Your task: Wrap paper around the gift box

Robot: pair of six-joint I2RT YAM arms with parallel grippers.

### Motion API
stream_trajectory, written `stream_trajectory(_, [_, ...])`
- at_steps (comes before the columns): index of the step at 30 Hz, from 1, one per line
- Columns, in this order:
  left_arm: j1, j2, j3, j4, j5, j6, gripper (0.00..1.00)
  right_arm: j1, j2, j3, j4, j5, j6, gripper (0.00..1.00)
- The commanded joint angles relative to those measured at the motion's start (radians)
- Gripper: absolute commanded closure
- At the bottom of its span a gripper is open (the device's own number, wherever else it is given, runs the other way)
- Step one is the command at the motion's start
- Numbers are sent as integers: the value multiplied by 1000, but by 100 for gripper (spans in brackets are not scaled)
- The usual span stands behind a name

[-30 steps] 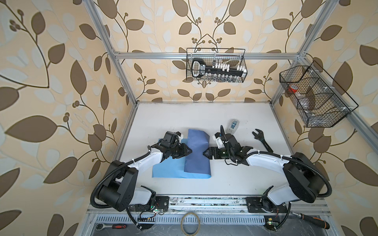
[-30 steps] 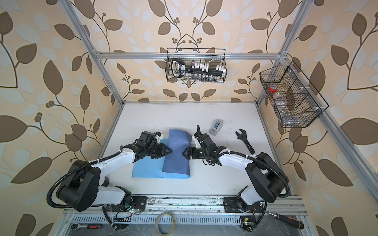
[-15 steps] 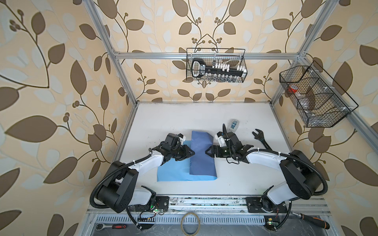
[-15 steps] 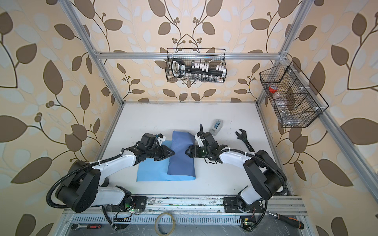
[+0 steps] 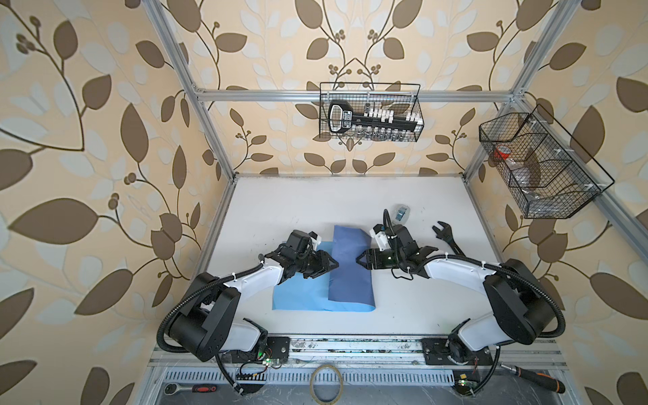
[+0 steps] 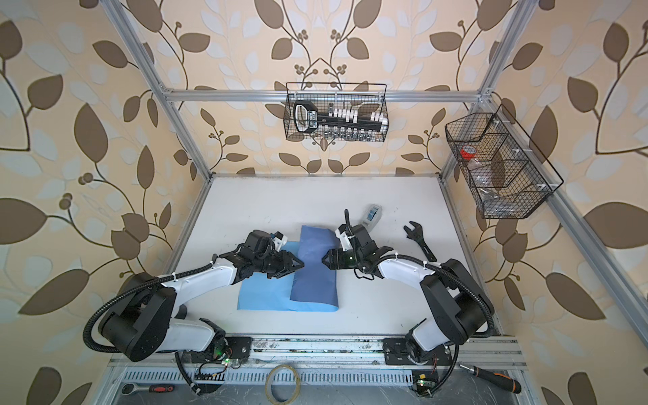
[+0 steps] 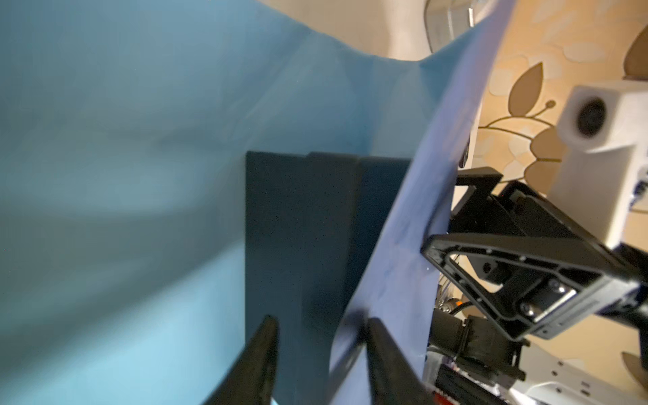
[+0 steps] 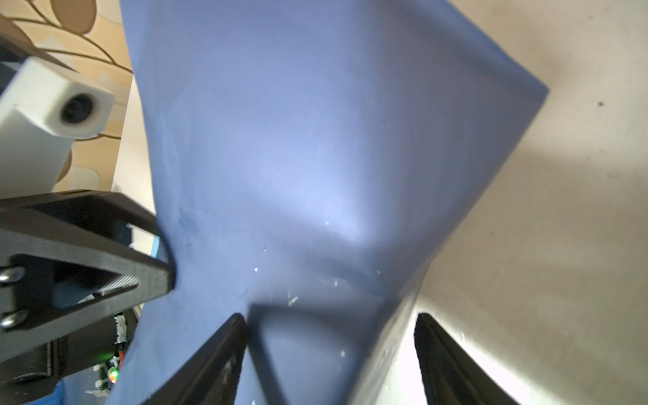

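Where both top views look down on the white tabletop [image 5: 298, 203], the paper [image 5: 350, 277] lies near its middle. A slate-blue flap is folded over a hump, and the sky-blue face is spread flat on the left arm's side. The gift box is hidden under the flap in these views. The left hand [image 5: 335, 263] and the right hand [image 5: 358, 261] face each other across the flap, their tips at its opposite edges. A tape dispenser [image 5: 401, 212] and a wrench [image 5: 447, 238] lie beyond the right arm, apart from the paper.

Seen from the left wrist, the gift box [image 7: 301, 228] shows a dark side wall resting on the sky-blue face, with the slate flap arching over it. The left hand [image 7: 322, 326] has its fingers parted and grips nothing; the box wall and the flap's edge lie between them.

Seen from the right wrist, the right hand [image 8: 329, 319] stands wide open and holds nothing, with a paper-covered corner between its fingers. One finger of the left hand touches the flap's far edge.
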Motion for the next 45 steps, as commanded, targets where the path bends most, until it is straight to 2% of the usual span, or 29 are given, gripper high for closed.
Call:
stream_trajectory(1, [0, -39, 38, -71, -17, -21, 35, 14, 45, -21, -130, 51, -73, 25])
stream_trajectory(5, [6, 0, 113, -111, -45, -15, 24, 16, 45, -19, -136, 48, -88, 27])
stream_trajectory(12, [8, 144, 264, -176, -89, 41, 22, 15, 53, -14, -127, 41, -92, 29])
stream_trajectory(15, [8, 198, 289, -187, -94, 63, 27, 14, 51, -10, -128, 41, -95, 29])
stream_trajectory(17, [6, 216, 283, -194, -80, 77, 34, 11, 44, -9, -130, 42, -98, 29])
stream_trajectory(23, [6, 192, 184, -165, -50, 73, 56, -9, 27, 5, -134, 41, -103, 26])
stream_trajectory(27, [6, 176, 131, -139, -38, 59, 64, -26, 22, 15, -134, 25, -103, 23])
stream_trajectory(35, [6, 130, 94, -138, -55, 58, 69, -45, 19, 39, -117, -51, -80, 18])
stream_trajectory(40, [8, 130, 84, -132, -59, 58, 69, -48, 19, 34, -90, -93, -57, 17])
stream_trajectory(45, [9, 110, 69, -129, -62, 58, 65, -43, 39, 35, -91, -75, -57, 17])
